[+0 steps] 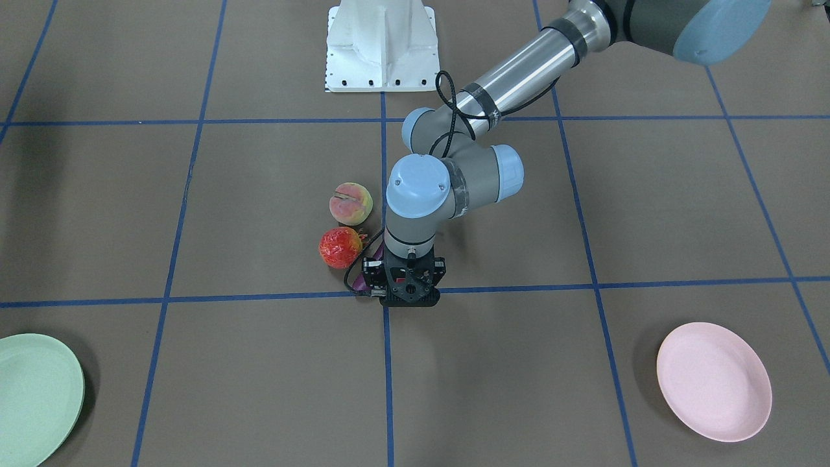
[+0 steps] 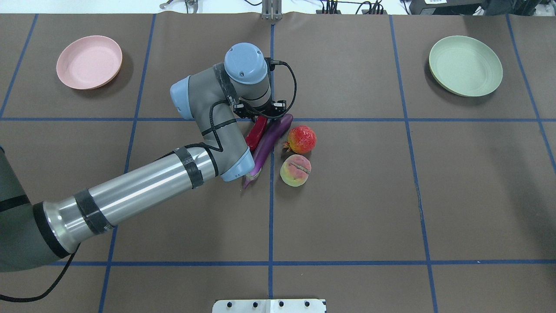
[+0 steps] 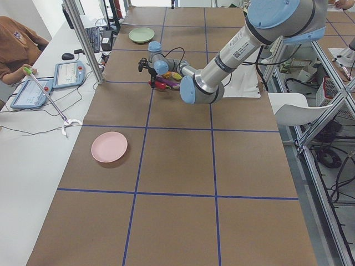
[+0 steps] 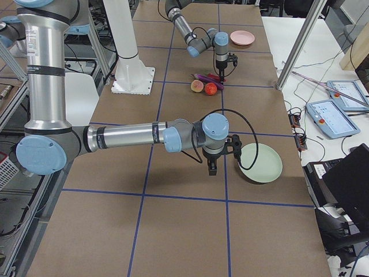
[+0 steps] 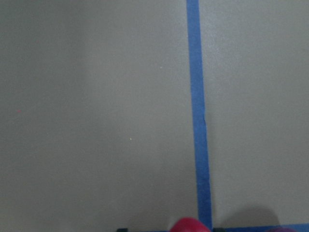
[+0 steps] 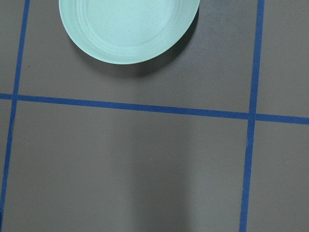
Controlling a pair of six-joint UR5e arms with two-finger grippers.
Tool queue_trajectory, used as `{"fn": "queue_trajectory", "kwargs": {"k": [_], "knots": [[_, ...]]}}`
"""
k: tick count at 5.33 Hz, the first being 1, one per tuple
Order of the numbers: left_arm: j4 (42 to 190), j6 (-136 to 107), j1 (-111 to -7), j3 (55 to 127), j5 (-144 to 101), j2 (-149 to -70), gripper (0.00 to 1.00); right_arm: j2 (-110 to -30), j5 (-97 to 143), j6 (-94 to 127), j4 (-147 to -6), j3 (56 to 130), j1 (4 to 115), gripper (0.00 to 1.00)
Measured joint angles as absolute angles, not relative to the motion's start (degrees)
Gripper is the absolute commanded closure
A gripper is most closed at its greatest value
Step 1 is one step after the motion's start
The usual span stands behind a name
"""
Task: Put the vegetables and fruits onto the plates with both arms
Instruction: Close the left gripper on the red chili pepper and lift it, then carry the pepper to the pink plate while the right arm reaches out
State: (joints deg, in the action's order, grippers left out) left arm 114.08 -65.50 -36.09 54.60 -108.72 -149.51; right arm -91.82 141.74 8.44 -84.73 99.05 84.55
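I see the left gripper (image 2: 261, 114) low over the far end of the chili (image 2: 256, 133) at mid-desk (image 2: 347, 208). The fingers are partly open; I cannot tell whether they are moving. The eggplant (image 2: 270, 141) lies alongside the chili on its right. The pomegranate (image 2: 302, 139) and peach (image 2: 296, 170) sit just right of that. The right gripper (image 4: 211, 171) hangs beside the green plate (image 2: 465, 65), far right; I cannot tell its finger state. The pink plate (image 2: 89, 62) is far left. The label (image 3: 239, 47) on the left arm (image 2: 143, 187) is too small to read.

The eggplant (image 2: 266, 144) is glossy, the pink plate (image 2: 89, 62) matte.
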Motion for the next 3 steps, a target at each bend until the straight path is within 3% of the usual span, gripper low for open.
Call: {"fn": "queue_trajectory", "kwargs": {"k": [3], "knots": [[113.98,-66.86,-38.29,55.48,-109.07,-149.50,1.00,-91.22,142.21,9.07,-84.79,99.39,84.62,0.00]]}}
